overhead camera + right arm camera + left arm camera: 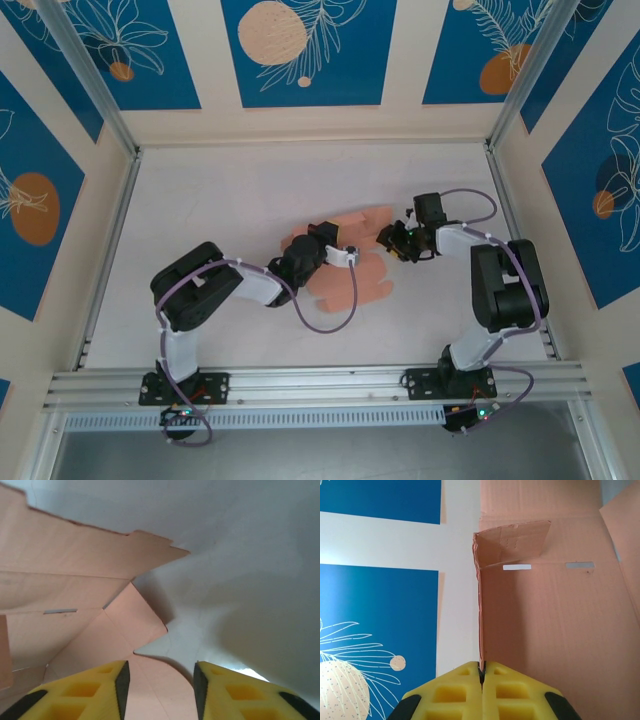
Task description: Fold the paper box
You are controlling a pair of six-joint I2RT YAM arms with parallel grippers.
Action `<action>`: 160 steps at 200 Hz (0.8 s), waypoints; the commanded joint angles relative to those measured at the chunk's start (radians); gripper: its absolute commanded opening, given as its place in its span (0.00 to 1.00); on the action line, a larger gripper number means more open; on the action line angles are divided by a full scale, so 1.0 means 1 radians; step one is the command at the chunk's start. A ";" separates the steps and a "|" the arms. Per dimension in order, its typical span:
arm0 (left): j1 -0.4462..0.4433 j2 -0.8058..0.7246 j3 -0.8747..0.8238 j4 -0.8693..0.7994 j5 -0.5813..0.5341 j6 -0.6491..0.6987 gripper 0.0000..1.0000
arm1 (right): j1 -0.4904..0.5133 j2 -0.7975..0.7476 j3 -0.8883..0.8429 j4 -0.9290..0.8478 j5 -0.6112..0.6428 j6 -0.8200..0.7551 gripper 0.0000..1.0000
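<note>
The paper box [352, 285] is a salmon-pink cut-out sheet with tabbed edges, lying partly folded at the middle of the table. My left gripper [343, 256] reaches into it from the left. In the left wrist view its yellow fingers [460, 695] are shut on the lower edge of an upright wall of the paper box [545, 625], whose top corner flap bends over. My right gripper [388, 238] sits at the sheet's right edge. It is open [161, 690], and a rounded tab of the paper box [75, 625] lies between and below its fingers without being pinched.
The white table [230, 190] is walled by cream and blue patterned panels [300, 50]. A metal rail [320, 385] runs along the near edge by the arm bases. The left arm's purple cable [330, 320] loops beside the sheet.
</note>
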 commanded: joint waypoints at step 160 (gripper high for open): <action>0.009 0.033 0.006 0.041 -0.027 -0.039 0.00 | 0.049 0.087 0.086 0.065 -0.068 -0.014 0.40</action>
